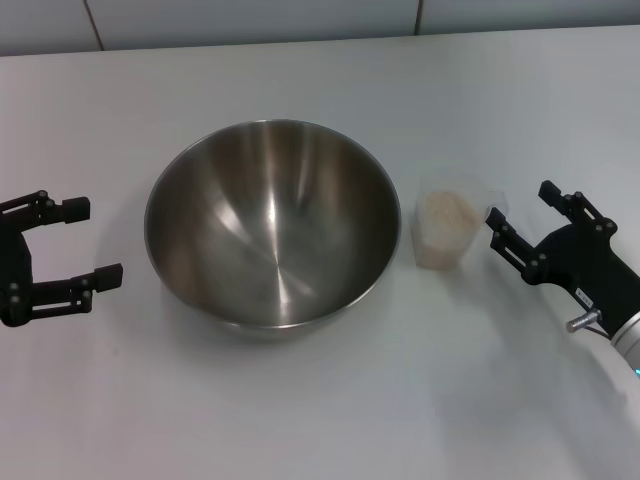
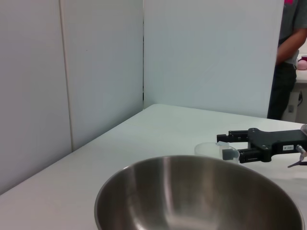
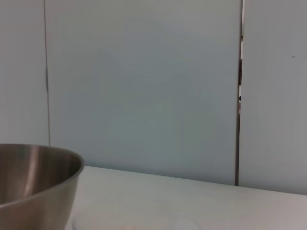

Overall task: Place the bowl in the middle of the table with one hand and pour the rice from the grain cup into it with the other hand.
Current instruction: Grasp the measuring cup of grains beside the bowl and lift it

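The big steel bowl (image 1: 272,222) stands in the middle of the white table (image 1: 300,410), empty inside; its rim also fills the foreground of the left wrist view (image 2: 196,191) and shows in the right wrist view (image 3: 33,182). Just right of it stands the clear grain cup (image 1: 447,230) holding pale rice (image 1: 446,208). My right gripper (image 1: 518,210) is open just right of the cup, fingers pointing at it, not touching. That same gripper (image 2: 229,145) appears beyond the bowl in the left wrist view, next to the cup (image 2: 211,148). My left gripper (image 1: 92,240) is open, a little left of the bowl.
White wall panels (image 3: 144,86) close off the table's far side. A person (image 2: 288,52) stands behind the table's far corner in the left wrist view. Bare tabletop lies in front of the bowl and behind it.
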`<act>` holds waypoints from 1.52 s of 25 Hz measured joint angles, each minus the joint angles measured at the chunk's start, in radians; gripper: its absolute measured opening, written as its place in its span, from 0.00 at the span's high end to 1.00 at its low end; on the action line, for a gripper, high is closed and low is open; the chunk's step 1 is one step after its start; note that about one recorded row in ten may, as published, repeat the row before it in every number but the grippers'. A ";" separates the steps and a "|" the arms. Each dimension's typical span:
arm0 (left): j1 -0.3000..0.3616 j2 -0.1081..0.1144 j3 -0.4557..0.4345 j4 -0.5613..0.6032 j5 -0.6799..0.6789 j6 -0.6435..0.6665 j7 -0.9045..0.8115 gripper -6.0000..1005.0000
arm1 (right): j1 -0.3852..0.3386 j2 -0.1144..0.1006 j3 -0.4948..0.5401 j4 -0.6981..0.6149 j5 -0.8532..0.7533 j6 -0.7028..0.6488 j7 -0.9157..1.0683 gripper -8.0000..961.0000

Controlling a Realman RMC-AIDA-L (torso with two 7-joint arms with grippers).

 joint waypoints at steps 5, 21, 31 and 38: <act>0.003 0.000 0.000 -0.010 0.000 0.000 0.006 0.16 | 0.017 0.000 0.005 0.000 0.000 0.027 0.001 0.25; 0.005 0.000 0.000 -0.018 0.002 0.000 0.012 0.16 | 0.037 -0.002 0.027 0.006 0.000 0.063 -0.001 0.25; 0.005 0.000 0.000 -0.023 0.004 0.000 0.013 0.16 | 0.037 -0.002 0.022 0.007 -0.001 0.063 -0.002 0.25; 0.005 0.000 0.000 -0.025 0.005 0.000 0.013 0.16 | 0.041 -0.002 0.020 0.006 -0.005 0.063 -0.009 0.25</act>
